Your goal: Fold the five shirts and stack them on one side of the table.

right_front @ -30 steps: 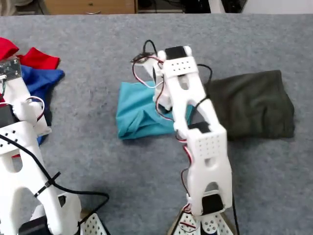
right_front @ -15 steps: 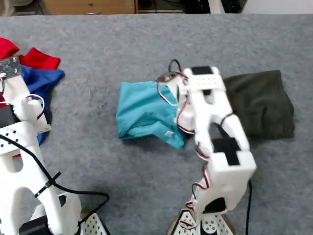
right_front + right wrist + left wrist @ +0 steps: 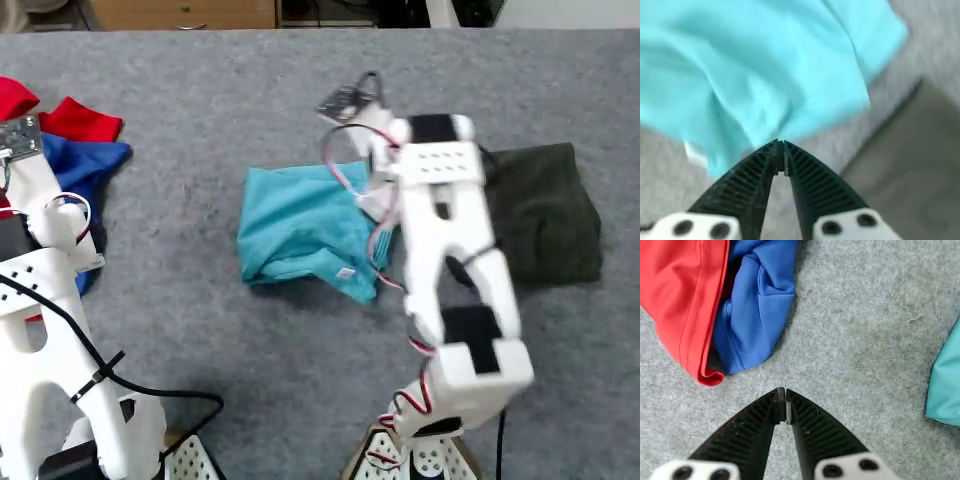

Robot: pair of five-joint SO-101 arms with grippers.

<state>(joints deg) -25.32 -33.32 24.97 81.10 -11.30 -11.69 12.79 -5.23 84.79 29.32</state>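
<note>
A crumpled teal shirt (image 3: 300, 230) lies in the middle of the grey table (image 3: 200, 330); it also appears in the right wrist view as teal shirt (image 3: 765, 70). A folded dark green shirt (image 3: 545, 215) lies to its right, seen too as dark shirt (image 3: 905, 150). My right arm (image 3: 445, 210) stands over the gap between them. My right gripper (image 3: 780, 150) is shut, hanging above the teal shirt's edge with nothing seen between its tips. A red shirt (image 3: 680, 300) and a blue shirt (image 3: 757, 300) lie bunched at the far left. My left gripper (image 3: 781, 407) is shut and empty over bare table near them.
The left arm (image 3: 45, 290) stands along the table's left edge beside the red shirt (image 3: 80, 118) and blue shirt (image 3: 90, 165). An edge of the teal shirt (image 3: 946, 385) shows in the left wrist view. Open carpeted table lies at the front and back.
My right arm has swung right and back, off the teal shirt, uncovering that shirt's rumpled right side. The left arm has not moved.
</note>
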